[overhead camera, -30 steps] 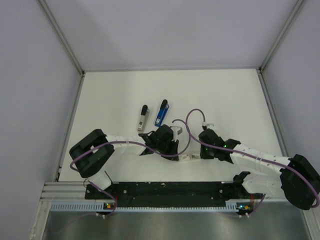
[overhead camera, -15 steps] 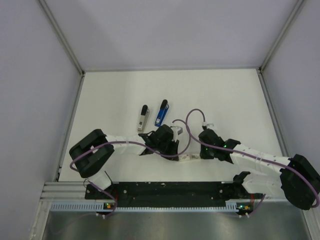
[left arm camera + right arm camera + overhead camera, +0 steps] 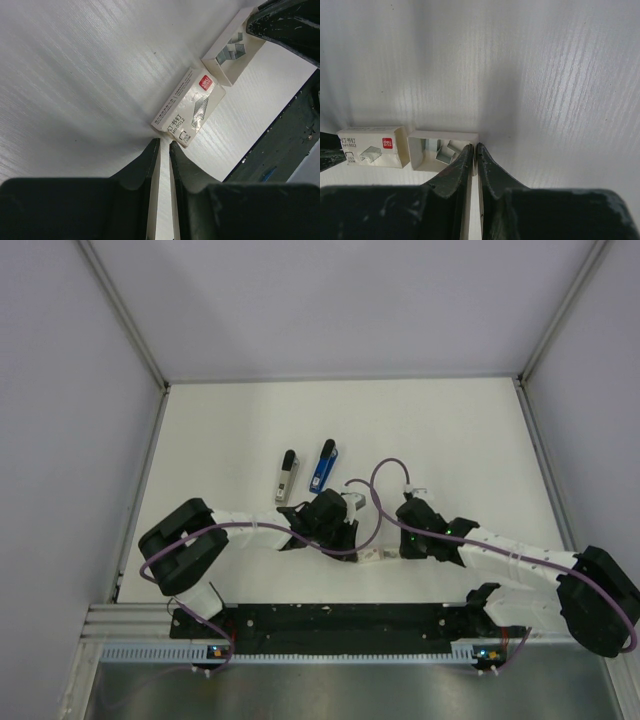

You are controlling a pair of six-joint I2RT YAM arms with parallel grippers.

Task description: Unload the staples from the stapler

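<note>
The slim bright-blue stapler (image 3: 322,467) lies on the table beyond both arms, next to a grey and black stapler-like piece (image 3: 288,476). My left gripper (image 3: 350,540) is slightly open and empty, with its tips (image 3: 162,145) just short of a white staple box sleeve (image 3: 189,107). The open white tray (image 3: 440,149) holding loose staple strips lies beside the sleeve. My right gripper (image 3: 474,146) is shut on the tray's right wall, one finger inside the tray and one outside. The stapler is out of both wrist views.
The sleeve and tray (image 3: 375,555) lie between the two grippers near the table's front. The tray also shows in the left wrist view (image 3: 231,50). Purple cables loop over both arms. Grey walls enclose the table on three sides.
</note>
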